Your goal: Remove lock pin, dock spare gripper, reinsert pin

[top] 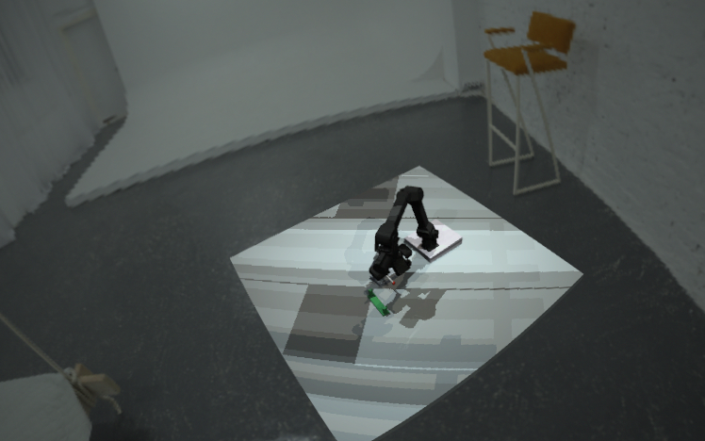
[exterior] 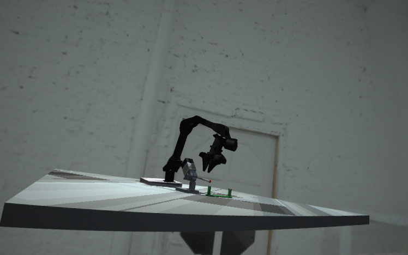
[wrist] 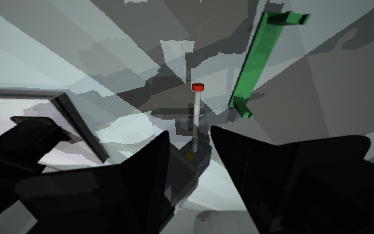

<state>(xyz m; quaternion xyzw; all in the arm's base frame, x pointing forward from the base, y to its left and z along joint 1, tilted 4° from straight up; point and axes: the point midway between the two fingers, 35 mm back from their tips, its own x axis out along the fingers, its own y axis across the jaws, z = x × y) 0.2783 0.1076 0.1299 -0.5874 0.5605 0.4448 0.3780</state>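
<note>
My gripper [exterior: 206, 171] [wrist: 189, 132] is open and empty, pointing down above the pin and the grey mount. The lock pin [exterior: 204, 180] [wrist: 196, 112] has a pale shaft and a red head [top: 393, 283] [exterior: 210, 181] [wrist: 198, 87]. Its far end meets the grey block on the mount, and a long part of the shaft sticks out. The mount [exterior: 187, 190] has a flat grey base and a short post. A grey, tilted body [exterior: 189, 165] sits on top of it; whether this is the docked spare gripper is hard to tell. How deep the pin sits is hidden.
A green rack [top: 377, 302] [exterior: 219, 196] [wrist: 257, 60] with an upright at each end stands near the mount on the pin-head side, with nothing visible on it. The arm's pale base plate [top: 448, 238] [exterior: 155, 181] [wrist: 30, 112] lies on the mount's other side.
</note>
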